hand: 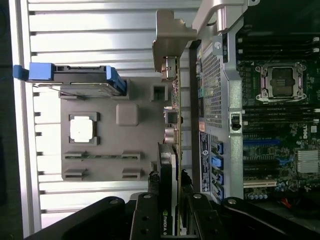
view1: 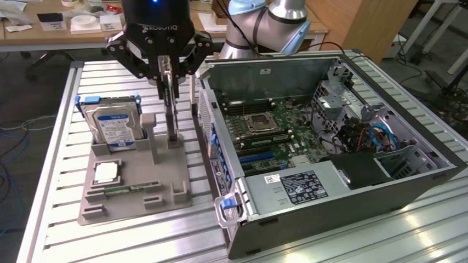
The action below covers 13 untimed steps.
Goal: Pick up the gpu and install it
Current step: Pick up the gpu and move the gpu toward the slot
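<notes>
The slatted aluminium table point(view1: 44, 219) is occupied, from the centre to 4 o'clock of the exterior view, by an open computer case point(view1: 329, 219), laid on its side so that the motherboard point(view1: 281, 129) is exposed. A grey parts fixture point(view1: 124, 208) is placed just beside the case, toward 8 o'clock. Above the fixture, at 11 o'clock, the end effector point(view1: 170, 82) is seen clenched on the gpu point(view1: 173, 118). The gpu is held upright on edge, its lower edge down at the fixture's rear slot; whether it is seated there cannot be told. In the wrist view the card is seen edge-on between the fingers point(hand: 197, 217), with its silver bracket point(hand: 172, 32) at the far end, near the case wall. A hard drive point(view1: 113, 129) is stood upright in the fixture at 9 o'clock of the gpu. A processor chip point(view1: 107, 173) laid flat and a memory stick point(view1: 120, 190) stood on its long edge are toward 7 o'clock.
</notes>
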Tool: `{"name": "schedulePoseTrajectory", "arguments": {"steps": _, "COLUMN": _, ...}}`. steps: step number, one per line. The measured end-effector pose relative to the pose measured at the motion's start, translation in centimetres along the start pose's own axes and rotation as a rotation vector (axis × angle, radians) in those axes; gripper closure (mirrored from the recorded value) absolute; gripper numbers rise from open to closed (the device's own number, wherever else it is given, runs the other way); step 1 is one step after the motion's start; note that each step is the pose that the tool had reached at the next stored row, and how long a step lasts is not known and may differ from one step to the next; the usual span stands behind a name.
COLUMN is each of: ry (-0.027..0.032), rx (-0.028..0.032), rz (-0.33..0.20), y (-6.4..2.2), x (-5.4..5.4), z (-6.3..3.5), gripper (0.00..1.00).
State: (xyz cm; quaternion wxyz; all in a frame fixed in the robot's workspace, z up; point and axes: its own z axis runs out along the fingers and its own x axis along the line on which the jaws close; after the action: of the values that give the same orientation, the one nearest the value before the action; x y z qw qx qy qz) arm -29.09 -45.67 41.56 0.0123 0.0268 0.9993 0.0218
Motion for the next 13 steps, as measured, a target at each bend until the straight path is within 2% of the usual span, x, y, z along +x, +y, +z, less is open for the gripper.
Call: {"name": "schedulePoseTrajectory", "arguments": {"steps": 13, "ry": -0.0001, "rx": -0.0001, "rz": 0.0, "y": 0.09, "x": 0.0, "z": -1.94, "gripper": 0.74}}
